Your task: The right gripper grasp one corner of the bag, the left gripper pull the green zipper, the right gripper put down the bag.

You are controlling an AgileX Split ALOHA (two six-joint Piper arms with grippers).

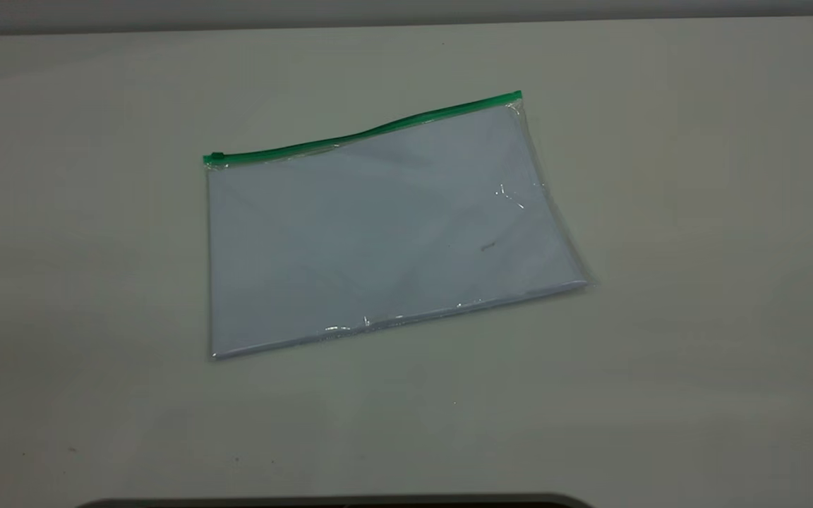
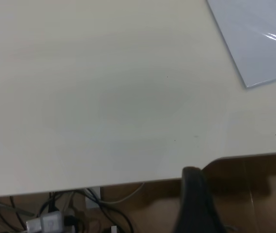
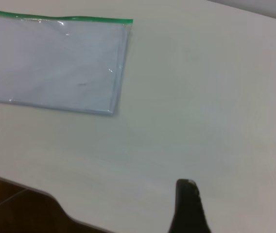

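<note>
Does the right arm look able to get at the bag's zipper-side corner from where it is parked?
Probably yes. The bag lies flat on the table, and the right wrist view shows only bare tabletop between the right gripper and the green zipper corner. Whether the arm extends that far can't be judged.

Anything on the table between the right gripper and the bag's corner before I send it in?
Nothing visible. In the right wrist view only bare table lies between the right gripper and the bag, which lies flat.

Clear bag (image 1: 378, 240) of white paper, bright green zipper (image 1: 364, 134) edge, on off-white table (image 1: 696, 212).
</note>
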